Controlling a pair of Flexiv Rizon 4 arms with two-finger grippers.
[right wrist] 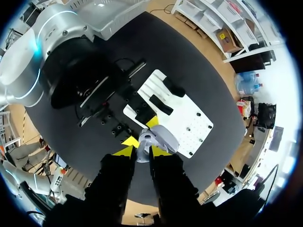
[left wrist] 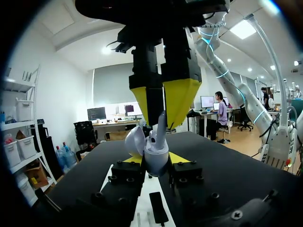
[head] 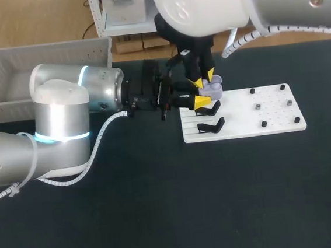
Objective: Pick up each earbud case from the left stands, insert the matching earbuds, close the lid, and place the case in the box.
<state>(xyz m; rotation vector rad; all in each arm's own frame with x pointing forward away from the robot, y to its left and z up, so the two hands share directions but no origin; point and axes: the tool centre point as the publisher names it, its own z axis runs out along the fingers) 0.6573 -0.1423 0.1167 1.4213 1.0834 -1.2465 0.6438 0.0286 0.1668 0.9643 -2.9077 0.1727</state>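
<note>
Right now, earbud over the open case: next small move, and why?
Probably ease the right gripper straight down a little to seat the earbud. Its fingers pinch the earbud, whose stem stands above the case. The left gripper grips the case with the lid open.

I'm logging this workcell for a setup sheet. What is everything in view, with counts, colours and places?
Table: one, black, under everything.
Box: one, grey, far left corner.
Board: one, white, right of centre.
Stands: two, black, empty, board's left part.
Pegs: six, dark, board's right part.
Earbud case: one, pale purple, lid open, in the left hand.
Earbud: one, pale purple, in the right hand, at the open case.
Left hand: one, yellow tips, shut on the case from the left.
Right hand: one, yellow tips, pointing down, shut on the earbud.
</note>
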